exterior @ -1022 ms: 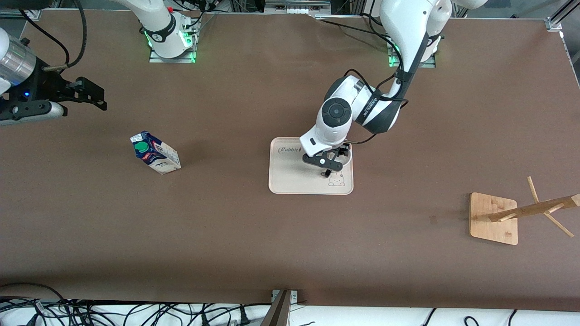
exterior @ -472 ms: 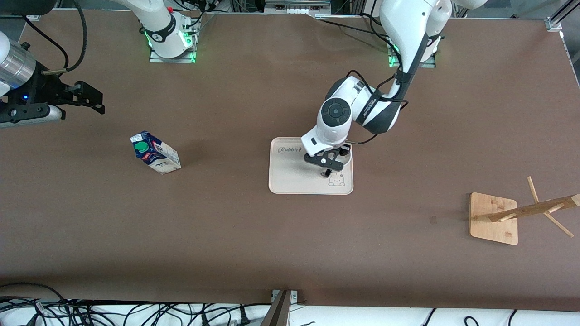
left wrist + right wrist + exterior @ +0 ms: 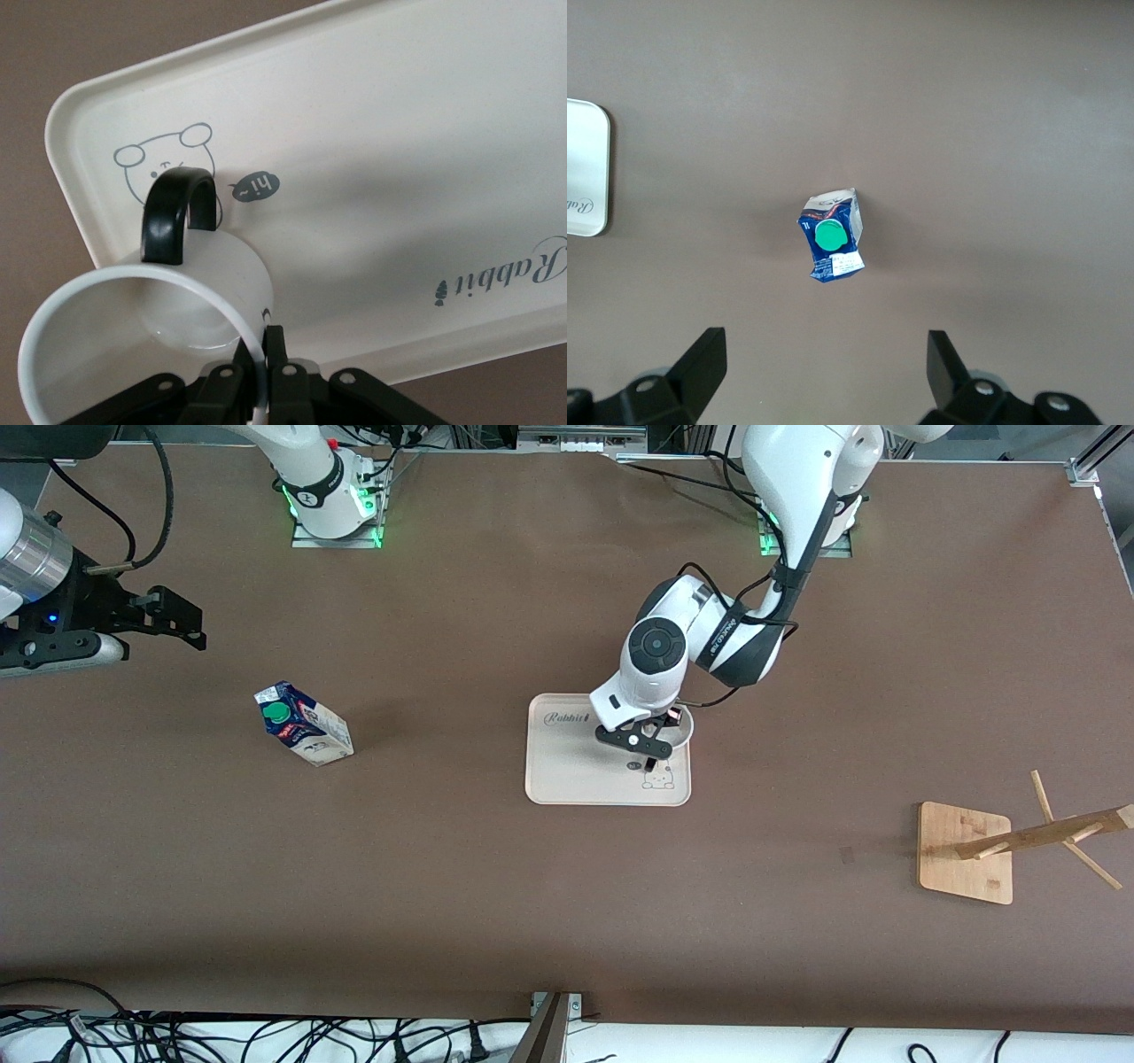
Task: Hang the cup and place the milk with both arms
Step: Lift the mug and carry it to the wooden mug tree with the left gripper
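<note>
The white cup (image 3: 199, 297) with a black handle (image 3: 173, 217) is over the cream tray (image 3: 399, 133), by its bear drawing. I cannot tell whether the cup touches the tray. My left gripper (image 3: 264, 341) is shut on the cup's rim, one finger inside and one outside. In the front view the left gripper (image 3: 645, 751) hides most of the cup (image 3: 680, 731) on the tray (image 3: 567, 779). The milk (image 3: 301, 724) stands on the table toward the right arm's end, and shows below my right gripper (image 3: 824, 341) in the right wrist view (image 3: 831, 235). My right gripper (image 3: 182, 624) is open and empty, up in the air.
A wooden cup rack (image 3: 966, 850) with slanted pegs stands toward the left arm's end, nearer the front camera than the tray. The tray's corner (image 3: 585, 168) shows in the right wrist view. Cables lie along the front table edge (image 3: 266, 1036).
My left gripper has shifted slightly over the tray with the cup, and more of the cup's rim now shows. My right gripper has hardly moved.
</note>
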Robot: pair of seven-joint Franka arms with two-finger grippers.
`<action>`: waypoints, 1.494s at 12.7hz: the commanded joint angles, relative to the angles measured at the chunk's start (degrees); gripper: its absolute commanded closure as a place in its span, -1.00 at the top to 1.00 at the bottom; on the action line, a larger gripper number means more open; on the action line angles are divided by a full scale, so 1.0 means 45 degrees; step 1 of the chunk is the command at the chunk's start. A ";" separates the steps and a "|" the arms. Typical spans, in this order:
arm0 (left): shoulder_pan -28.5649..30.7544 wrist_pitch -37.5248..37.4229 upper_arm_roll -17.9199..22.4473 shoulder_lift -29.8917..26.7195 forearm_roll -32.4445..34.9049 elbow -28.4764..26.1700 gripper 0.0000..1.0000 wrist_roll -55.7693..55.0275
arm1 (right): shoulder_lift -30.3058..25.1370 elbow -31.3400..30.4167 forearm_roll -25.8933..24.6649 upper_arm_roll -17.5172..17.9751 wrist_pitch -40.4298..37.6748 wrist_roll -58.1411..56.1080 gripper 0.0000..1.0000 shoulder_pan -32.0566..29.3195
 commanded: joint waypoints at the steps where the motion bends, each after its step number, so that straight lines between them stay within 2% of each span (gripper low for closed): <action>1: -0.0006 -0.0079 -0.0009 -0.0757 0.0076 -0.0026 -1.00 -0.0460 | 0.0032 0.0071 -0.0115 0.0888 -0.0019 -0.0147 1.00 -0.1123; 2: -0.0006 -0.0467 -0.0028 -0.1224 0.0017 0.0052 -1.00 -0.0675 | 0.0032 0.0071 -0.0115 0.2404 -0.0019 -0.0148 1.00 -0.2717; 3: 0.0052 -0.1148 -0.0028 -0.1790 -0.0002 0.0478 -1.00 -0.0967 | 0.0032 0.0051 -0.0115 0.4294 0.0000 -0.0148 1.00 -0.4493; 4: 0.0091 -0.2160 -0.0028 -0.2182 -0.0003 0.1159 -1.00 -0.1183 | 0.0013 0.0032 -0.0115 0.5628 0.0000 -0.0148 1.00 -0.5864; 5: 0.0304 -0.2943 -0.0009 -0.2515 0.0017 0.2017 -1.00 -0.1185 | 0.0012 0.0032 -0.0115 0.6028 0.0000 -0.0148 1.00 -0.6245; 7: 0.1063 -0.3147 0.0011 -0.3606 0.0017 0.2397 -1.00 -0.1146 | 0.0051 0.0129 -0.0135 0.6032 0.0078 -0.0147 1.00 -0.6210; 10: 0.3326 -0.3147 -0.0028 -0.4587 0.0017 0.2338 -1.00 -0.0660 | 0.0051 0.0129 -0.0096 0.6032 0.0274 -0.0128 1.00 -0.6249; 13: 0.4968 -0.2816 0.0030 -0.4589 -0.0119 0.2396 -1.00 0.0081 | 0.0091 0.0149 -0.0018 0.6032 0.0313 -0.0051 1.00 -0.6249; 16: 0.6142 -0.2659 0.0128 -0.4297 -0.0900 0.2435 -1.00 0.0631 | 0.0169 0.0149 -0.0056 0.6032 0.0411 0.0009 1.00 -0.6268; 19: 0.6594 -0.1760 0.0692 -0.4159 -0.0921 0.2436 -1.00 0.0631 | 0.0169 0.0149 -0.0115 0.6032 0.0430 0.0009 1.00 -0.6288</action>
